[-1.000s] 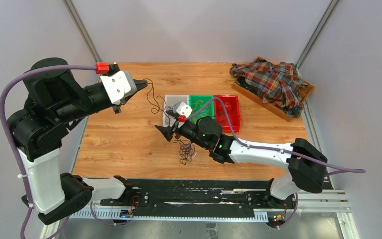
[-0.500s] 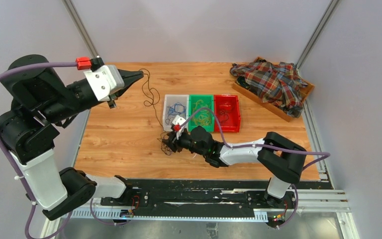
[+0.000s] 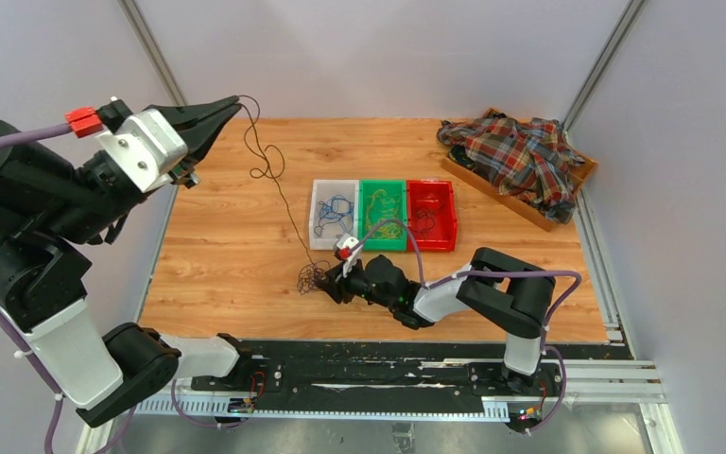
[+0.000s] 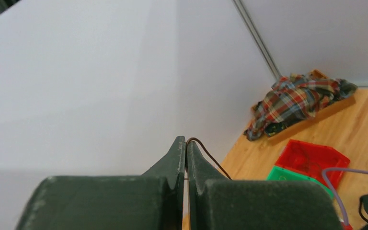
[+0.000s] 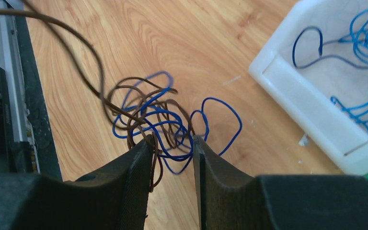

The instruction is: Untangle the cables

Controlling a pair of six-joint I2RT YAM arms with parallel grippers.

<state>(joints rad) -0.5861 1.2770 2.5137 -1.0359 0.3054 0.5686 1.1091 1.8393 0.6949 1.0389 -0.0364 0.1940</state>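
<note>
High at left, left pincer (image 3: 235, 99) clamps a brown wire (image 5: 28, 15) running down to the clump (image 5: 153, 120). Right pincer (image 5: 172, 141), narrow, straddles that clump on the desk (image 5: 196, 38).

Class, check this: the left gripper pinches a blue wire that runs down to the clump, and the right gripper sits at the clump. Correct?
Not quite: the wire in the left gripper is brown, not blue, as the left wrist view shows. The right gripper does sit at the clump.

Three bins (image 3: 313, 216) (image 3: 382, 183) (image 3: 432, 183), two claws (image 3: 233, 100) (image 3: 326, 284), one shirt (image 3: 520, 156), probably one cable clump (image 3: 314, 277).
</note>
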